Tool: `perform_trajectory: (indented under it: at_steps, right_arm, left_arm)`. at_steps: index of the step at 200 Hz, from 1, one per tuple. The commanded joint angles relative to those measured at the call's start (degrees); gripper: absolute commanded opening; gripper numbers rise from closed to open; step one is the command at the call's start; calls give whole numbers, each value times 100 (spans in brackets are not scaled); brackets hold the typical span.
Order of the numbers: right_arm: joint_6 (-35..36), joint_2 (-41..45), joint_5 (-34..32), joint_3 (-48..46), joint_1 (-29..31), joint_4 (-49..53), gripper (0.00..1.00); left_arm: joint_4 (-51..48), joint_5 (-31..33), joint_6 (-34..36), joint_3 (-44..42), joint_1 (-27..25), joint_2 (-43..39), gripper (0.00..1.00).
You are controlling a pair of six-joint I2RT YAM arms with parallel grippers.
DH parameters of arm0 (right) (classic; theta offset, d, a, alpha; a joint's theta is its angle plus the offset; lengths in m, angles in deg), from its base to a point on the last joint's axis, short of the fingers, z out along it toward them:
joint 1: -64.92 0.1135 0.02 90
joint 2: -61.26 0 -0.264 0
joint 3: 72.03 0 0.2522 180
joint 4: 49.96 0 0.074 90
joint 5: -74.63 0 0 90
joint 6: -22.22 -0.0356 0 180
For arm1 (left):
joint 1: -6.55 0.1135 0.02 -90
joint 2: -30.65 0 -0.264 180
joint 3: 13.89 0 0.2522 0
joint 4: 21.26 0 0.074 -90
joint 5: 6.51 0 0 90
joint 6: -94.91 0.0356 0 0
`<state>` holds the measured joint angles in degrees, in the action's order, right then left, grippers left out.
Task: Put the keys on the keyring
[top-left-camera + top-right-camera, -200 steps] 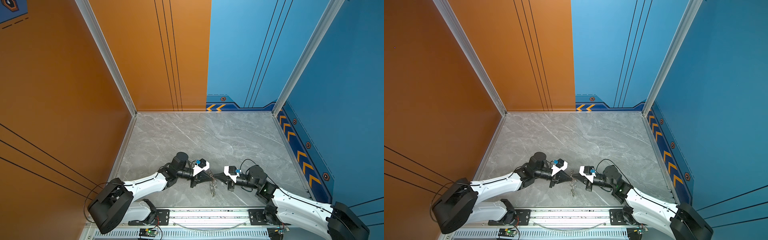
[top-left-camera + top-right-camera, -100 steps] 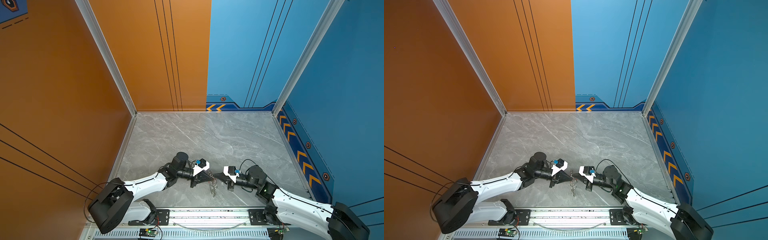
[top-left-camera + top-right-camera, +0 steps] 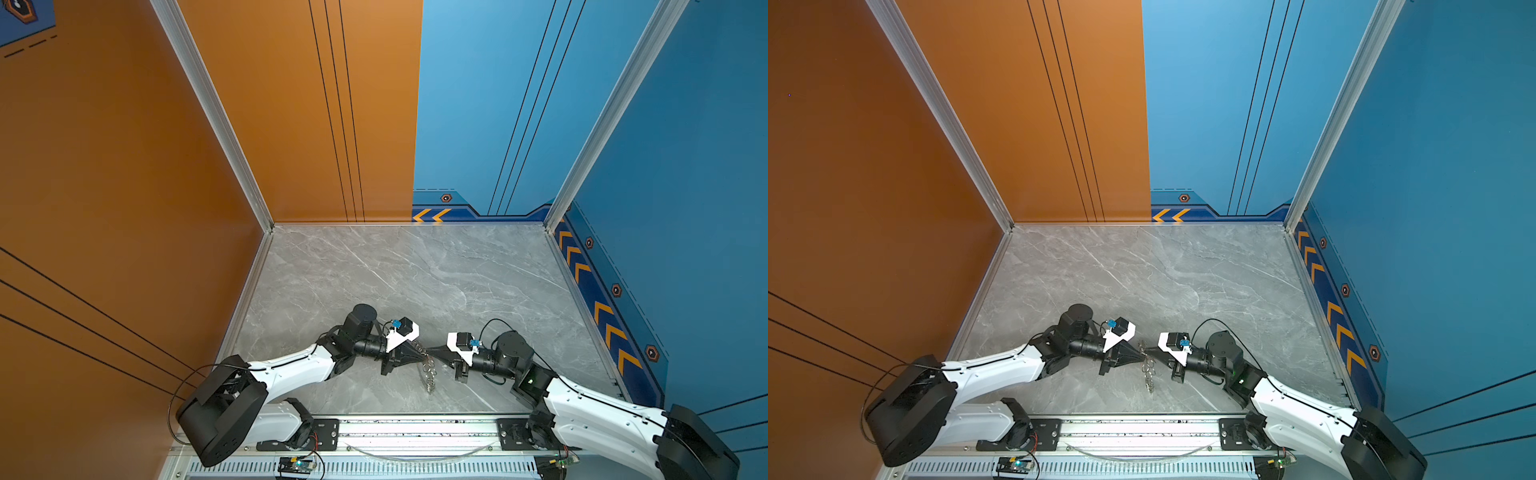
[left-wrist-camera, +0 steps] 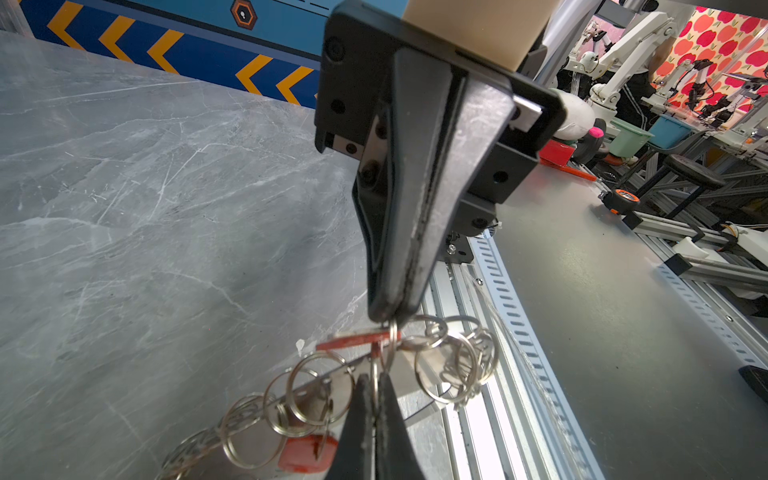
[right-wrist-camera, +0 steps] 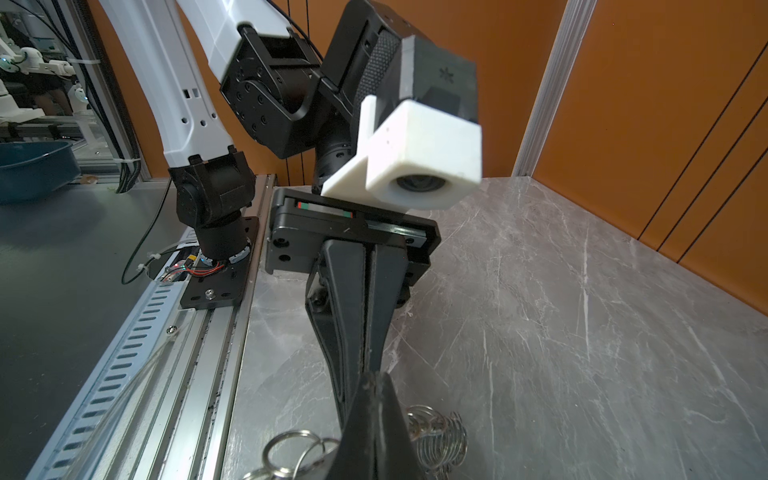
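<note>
Between the left hand (image 3: 420, 355) and right hand (image 3: 434, 353), both clamped on it, hangs the keyring (image 3: 430, 374).

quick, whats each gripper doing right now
left gripper: closed, pinching a ring of the keyring
right gripper: closed, pinching another ring beside a red key tag

Seen nr front edge of marble table (image 3: 415, 270): L gripper (image 3: 422, 354) & R gripper (image 3: 432, 353) tip-to-tip, both clamped on keyring (image 3: 430, 374), its silver rings dangling below.
</note>
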<state>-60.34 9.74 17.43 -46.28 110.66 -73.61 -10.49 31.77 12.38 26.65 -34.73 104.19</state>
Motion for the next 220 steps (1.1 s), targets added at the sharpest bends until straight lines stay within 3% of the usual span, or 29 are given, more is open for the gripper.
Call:
perform_trajectory:
  at_steps: [1, 220]
  right_arm:
    - [-129, 108, 40, -83, -41, -206, 0]
    - [91, 46, -170, -38, -20, 200, 0]
  left_arm:
    - [-28, -163, -48, 142, -10, 77, 0]
    - [-28, -184, -50, 149, -12, 49, 0]
